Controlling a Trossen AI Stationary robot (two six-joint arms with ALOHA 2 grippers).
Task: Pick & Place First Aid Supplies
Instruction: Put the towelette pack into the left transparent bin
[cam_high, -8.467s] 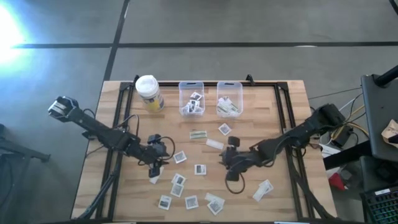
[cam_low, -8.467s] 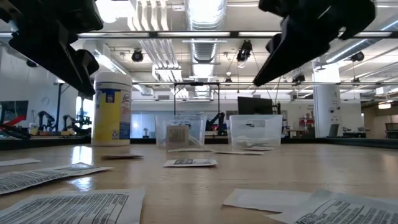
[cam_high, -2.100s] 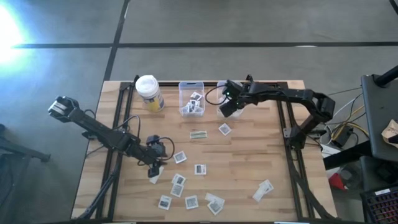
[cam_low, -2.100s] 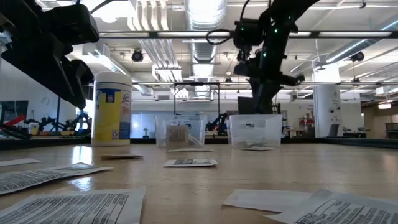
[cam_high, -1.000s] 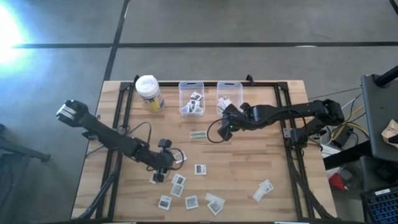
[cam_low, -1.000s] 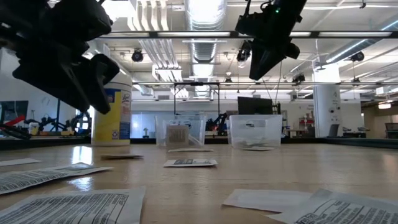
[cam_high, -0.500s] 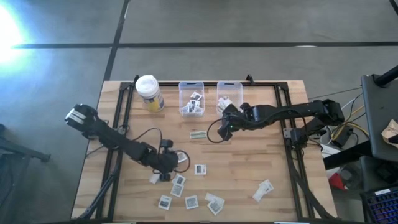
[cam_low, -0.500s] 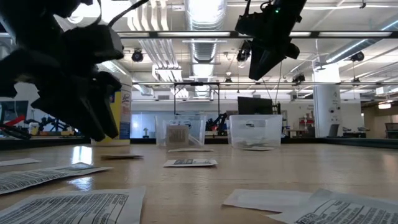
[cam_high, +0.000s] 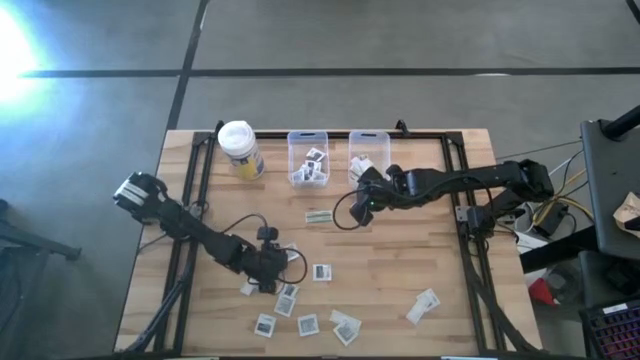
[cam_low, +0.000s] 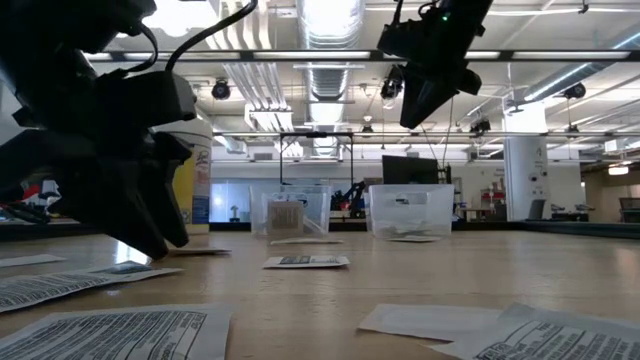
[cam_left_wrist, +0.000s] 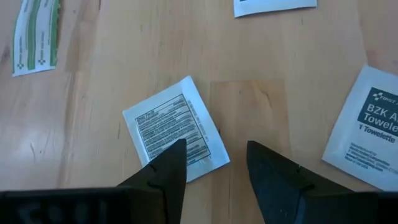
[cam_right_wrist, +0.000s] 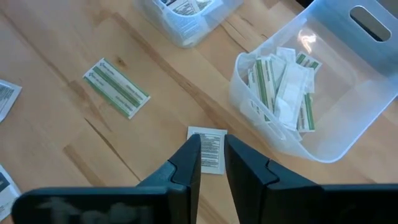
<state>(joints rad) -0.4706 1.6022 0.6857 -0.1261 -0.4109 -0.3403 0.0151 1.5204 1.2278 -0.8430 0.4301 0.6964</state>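
Since half a second ago, my left gripper (cam_high: 272, 273) slid right, low over small square white printed packet (cam_left_wrist: 176, 129), fingers parted, empty. My right gripper (cam_right_wrist: 212, 163) hovers nearly closed above another square packet (cam_right_wrist: 208, 149), near strip-filled clear bin (cam_right_wrist: 348, 93). Pick underway; next: descend, pinch.

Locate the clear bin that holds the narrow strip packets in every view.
High view: clear bin of strip packets at the table's far edge, the right one of two bins.
Low view: far across the table, right of centre.
Right wrist view: fills the upper right.
Left wrist view: not in it.
Shared landmark: the bin of square packets stands right beside it.
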